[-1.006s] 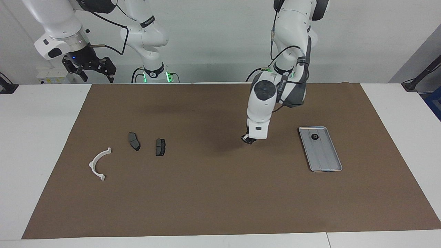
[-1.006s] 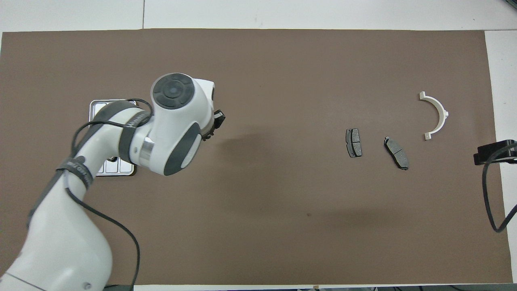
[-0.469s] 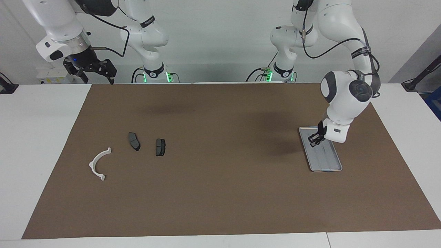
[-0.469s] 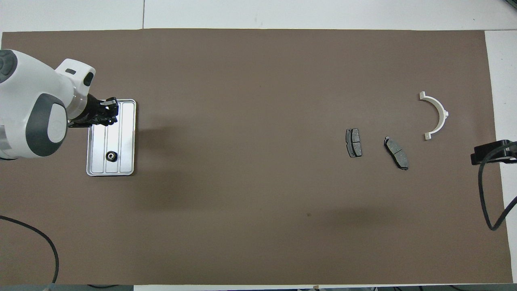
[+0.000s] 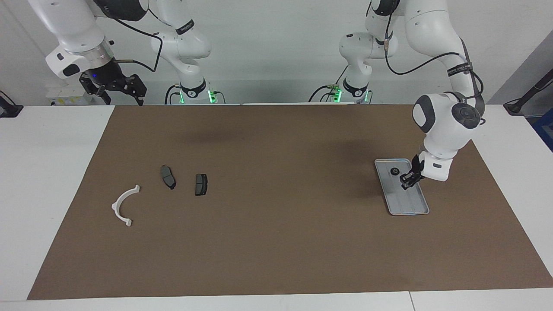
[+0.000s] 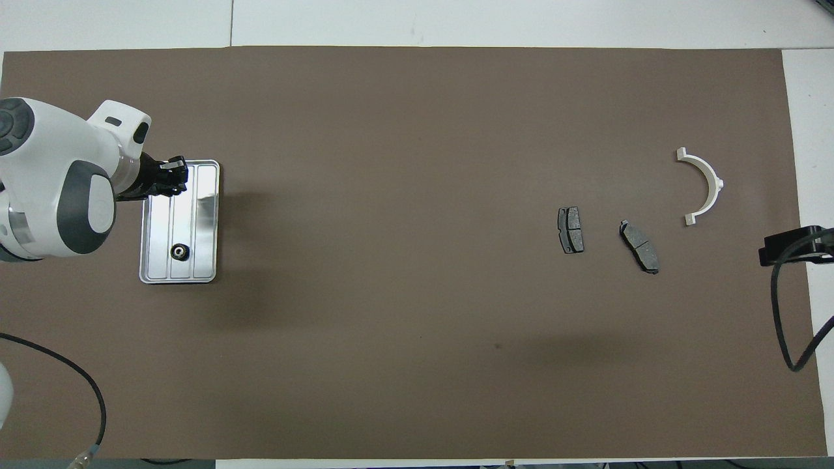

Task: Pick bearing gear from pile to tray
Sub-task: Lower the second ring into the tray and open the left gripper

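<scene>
The left gripper (image 5: 408, 180) hung closed over the tray (image 5: 412, 206), whether it held anything could not be told. One bearing gear (image 5: 394, 171) lay in the tray's end nearer the robots, just beside the gripper. The right gripper (image 5: 113, 84) waited open, raised off the counter's corner.

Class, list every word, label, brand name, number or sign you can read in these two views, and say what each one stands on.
None can be read.
Black band on the left arm: lettering, too small to read.
Black band on the right arm: lettering, too small to read.
Silver-grey metal tray, dark grey brake pads, white half-ring bracket: no markings visible.
</scene>
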